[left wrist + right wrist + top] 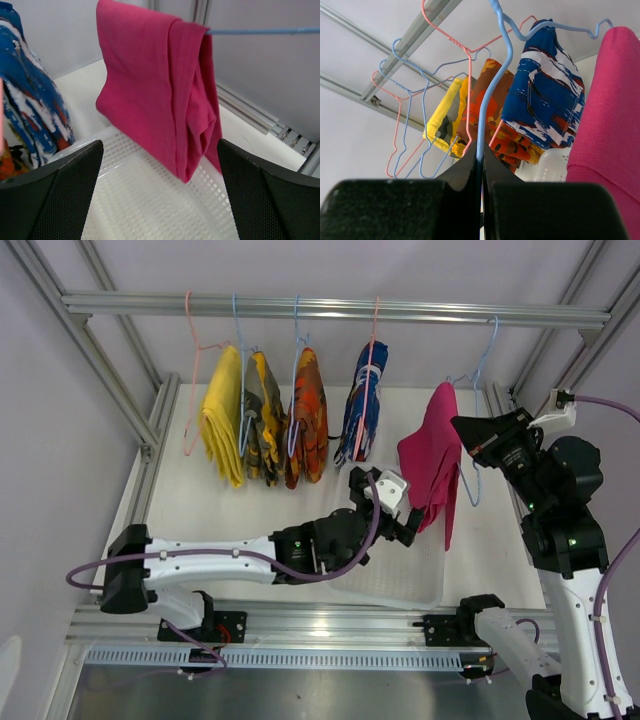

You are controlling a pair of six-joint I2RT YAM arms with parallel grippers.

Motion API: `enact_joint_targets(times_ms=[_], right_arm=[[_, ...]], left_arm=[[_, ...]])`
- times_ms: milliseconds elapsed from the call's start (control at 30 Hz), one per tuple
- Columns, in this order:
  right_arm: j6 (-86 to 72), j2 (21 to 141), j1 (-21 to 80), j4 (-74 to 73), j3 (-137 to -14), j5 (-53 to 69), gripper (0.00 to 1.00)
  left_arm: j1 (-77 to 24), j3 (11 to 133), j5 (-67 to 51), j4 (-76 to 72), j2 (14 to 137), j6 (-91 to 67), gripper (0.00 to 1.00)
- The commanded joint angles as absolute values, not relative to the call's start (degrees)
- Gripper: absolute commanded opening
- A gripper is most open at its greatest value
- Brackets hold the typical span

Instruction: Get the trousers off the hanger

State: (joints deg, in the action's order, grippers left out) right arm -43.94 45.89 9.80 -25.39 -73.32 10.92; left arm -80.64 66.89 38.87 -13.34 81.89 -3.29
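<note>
The light blue hanger (482, 365) at the right end of the rail (340, 310) is carrying the plain magenta-pink trousers (432, 465), which are hanging folded over its bar, their lower edge drooping above the white perforated basket (395, 585) on the desk (190, 505). The right arm (560, 510) is reaching in from the right side, and the right jaws are pinching the hanger's thin wire (494, 85) tight between them, just beside the pink cloth (610, 125). The left arm (230, 560) is stretching across the desk towards the right, and the left jaws are standing wide apart with nothing between them, facing the folded pink trousers (160, 100) from the near side and hanging over the basket (150, 200), not touching the cloth.

Further left along the rail, four other pairs are hanging on their own hangers: the blue patterned trousers (362, 415), the orange camouflage trousers (308, 420), the olive-yellow camouflage trousers (262, 420) and the plain yellow trousers (224, 415), the last three crowding close together. The pink hanger (192, 390) at the far left is carrying the plain yellow trousers.
</note>
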Motion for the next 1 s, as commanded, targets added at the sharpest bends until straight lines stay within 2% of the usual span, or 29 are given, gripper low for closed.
enact_joint_targets(times_ms=[0, 467, 967], right_arm=[[-44.1, 44.2, 10.3, -18.3, -75.1, 10.9, 0.00], [-44.4, 42.5, 10.3, -20.3, -73.7, 12.6, 0.00], [-42.5, 41.2, 10.3, -26.3, -78.4, 14.7, 0.00]], left_arm=[[-81.1, 71.0, 38.9, -21.6, 84.9, -1.1, 0.99], [-81.1, 76.6, 36.3, -27.9, 94.7, -0.1, 0.99], [-76.6, 80.3, 34.5, -23.8, 101.2, -2.5, 0.97]])
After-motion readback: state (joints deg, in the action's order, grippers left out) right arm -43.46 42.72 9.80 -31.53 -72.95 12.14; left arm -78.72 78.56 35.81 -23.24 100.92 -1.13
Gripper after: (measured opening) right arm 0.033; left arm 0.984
